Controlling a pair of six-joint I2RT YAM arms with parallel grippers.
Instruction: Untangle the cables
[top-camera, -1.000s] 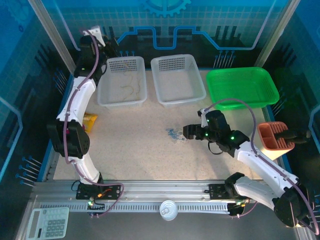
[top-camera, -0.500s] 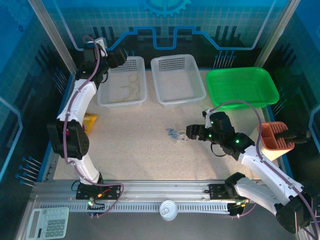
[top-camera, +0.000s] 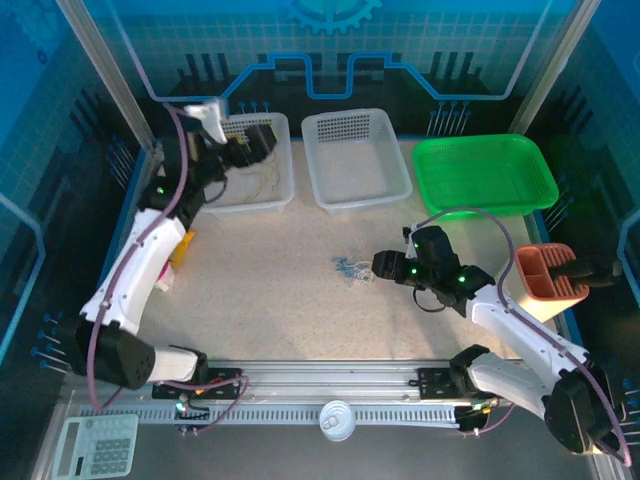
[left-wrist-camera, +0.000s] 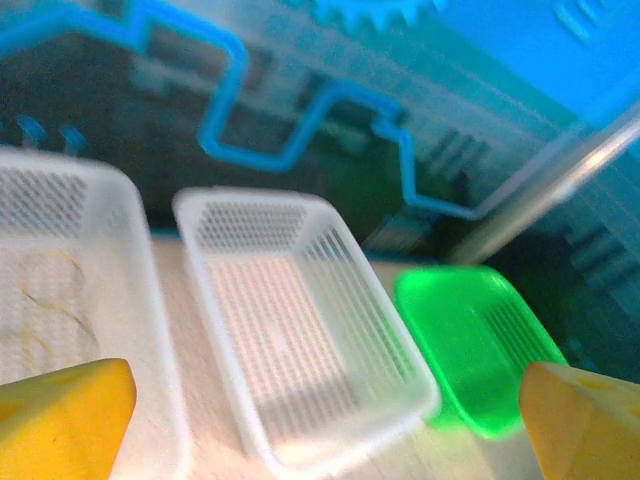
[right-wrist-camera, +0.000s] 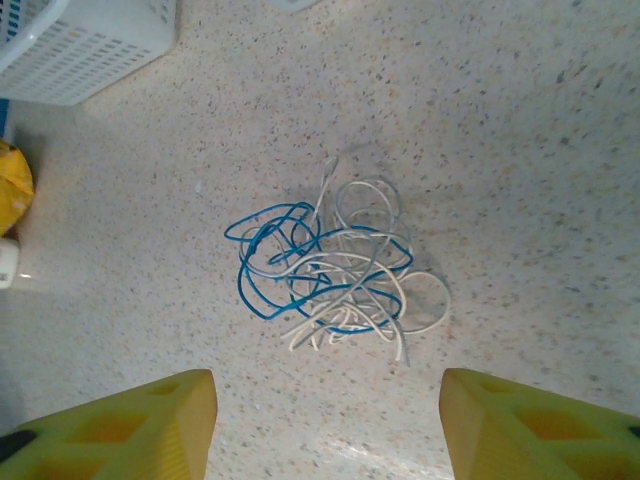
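A small tangle of blue and white cables (right-wrist-camera: 330, 275) lies on the speckled table, near its middle (top-camera: 350, 270). My right gripper (right-wrist-camera: 330, 430) hovers just right of the tangle (top-camera: 385, 265). It is open, its yellow fingertips (right-wrist-camera: 120, 430) either side with nothing between them. A yellowish cable (top-camera: 262, 183) lies loose in the left white basket (top-camera: 212, 195), blurred in the left wrist view (left-wrist-camera: 40, 310). My left gripper (top-camera: 262, 145) hangs above that basket, open wide and empty (left-wrist-camera: 320, 430).
A middle white basket (top-camera: 355, 155) and a green basket (top-camera: 485, 170) stand along the back. An orange holder (top-camera: 545, 270) sits at the right edge. A yellow object (top-camera: 182, 245) lies by the left arm. A calculator (top-camera: 95, 445) rests off the front left.
My left gripper opened, leaving the yellowish cable in the left basket, and the arm swung forward and right over it. My right gripper's jaws narrowed somewhat while staying beside the tangle.
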